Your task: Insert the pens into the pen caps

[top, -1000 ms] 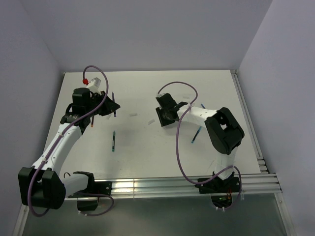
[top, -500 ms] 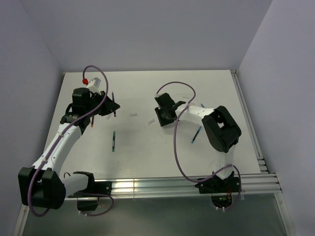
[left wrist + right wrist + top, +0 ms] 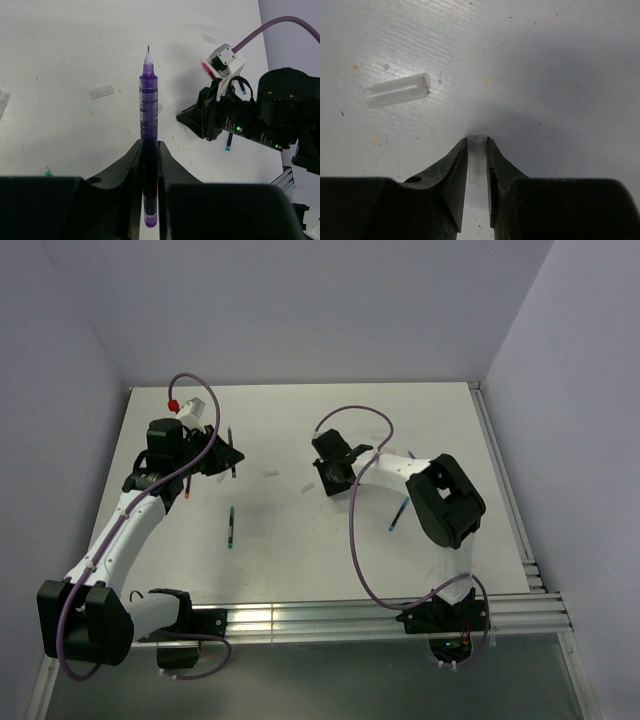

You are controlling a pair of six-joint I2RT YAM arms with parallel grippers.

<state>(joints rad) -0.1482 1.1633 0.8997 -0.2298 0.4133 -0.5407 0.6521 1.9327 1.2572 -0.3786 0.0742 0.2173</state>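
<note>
The left gripper [image 3: 149, 146] is pinched narrow on a purple pen [image 3: 148, 100]. The pen lies along the line of the fingers with its fine nib pointing away from the wrist, above the white table [image 3: 60, 50]. The right gripper [image 3: 477, 145] is down close to the table surface, its jaws drawn in on a translucent pen cap [image 3: 477, 150], one finger against each side. Whether the cap rests on the table or is just clear of it is hard to tell from this close. A second cap [image 3: 396, 91] lies flat a little to its left, apart from the fingers (it is nearly the colour of the table). From above, a third cap [image 3: 269, 474] lies between the two grippers. A teal pen [image 3: 231, 527] lies nearer the left arm. A light-blue pen [image 3: 398, 514] lies just beside the right arm's elbow.
</note>
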